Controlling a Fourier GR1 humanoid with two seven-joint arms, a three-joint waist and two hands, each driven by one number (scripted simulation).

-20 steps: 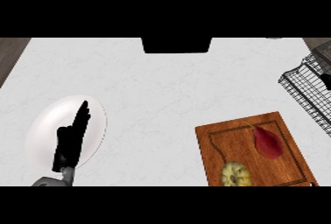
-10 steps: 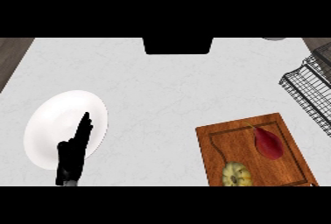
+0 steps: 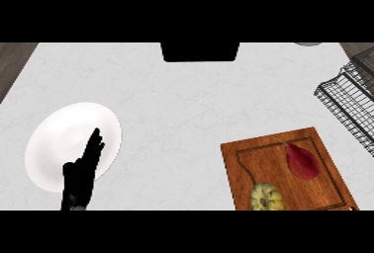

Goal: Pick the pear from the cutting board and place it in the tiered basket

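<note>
At the near edge on the left we find the left hand (image 3: 79,179), entering from below, with its fingers straight and together, pointing away from us and holding nothing. The fingers lie over the near right part of a white plate (image 3: 58,133); we cannot tell whether they touch it or hang just above it. The right hand shows nowhere in the view. Also at the near edge, on the right, sits a wooden board (image 3: 248,158), slightly turned, with its near side cut off by the lower edge of the view. On it we note a round yellow-green pumpkin at the near middle and, farther back toward the right, the pear (image 3: 302,160), dark red, lying on its side with the stem end pointing away and to the left. The pear lies inside the board's groove, apart from the pumpkin and well apart from the hand. Between plate and board the counter (image 3: 182,108) is bare, and the same open white surface runs on across the whole middle to the far side. At the right edge, beyond the board and apart from its far corner, stands the black wire basket (image 3: 350,106), only partly in view. At the far edge we record a black block (image 3: 200,51) at centre and a small grey object (image 3: 310,43) near the far right corner, too cropped to identify. A dark strip runs along the counter's far left corner.
</note>
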